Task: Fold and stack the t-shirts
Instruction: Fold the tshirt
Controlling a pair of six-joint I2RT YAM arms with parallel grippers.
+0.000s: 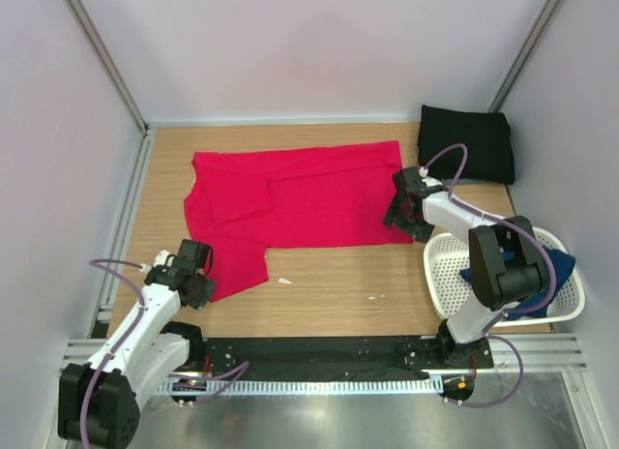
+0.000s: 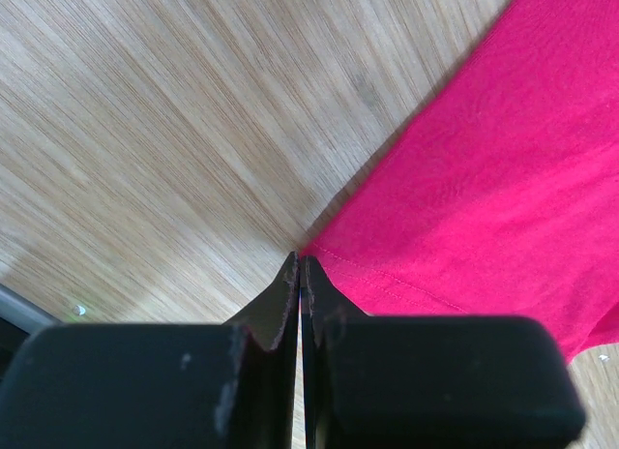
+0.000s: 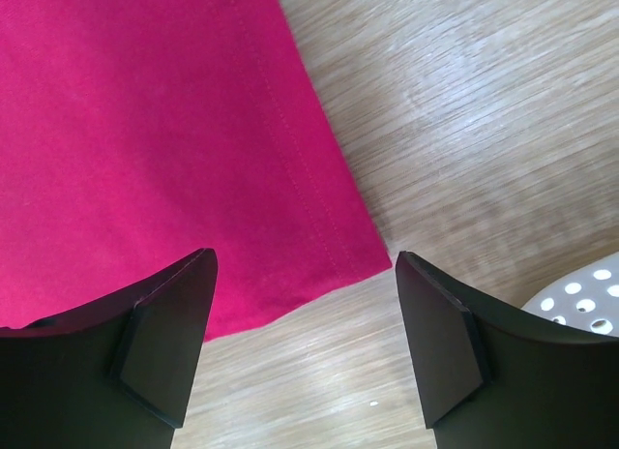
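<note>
Left wrist view: the left gripper is closed, tips at a hem corner of the bright red cloth t-shirt spread on the wooden table. The right gripper stands open over another corner. A dark navy t-shirt lies in the white perforated basket; a folded black t-shirt lies far right.

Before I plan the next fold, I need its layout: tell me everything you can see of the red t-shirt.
The red t-shirt is bright, soft cloth with stitched hems, lying flat on the wooden table. One part is folded over its left half, and a flap reaches toward the near edge. The left gripper's shut tips meet that flap's corner; whether they pinch it is unclear. The open right gripper straddles the near right corner.
</note>
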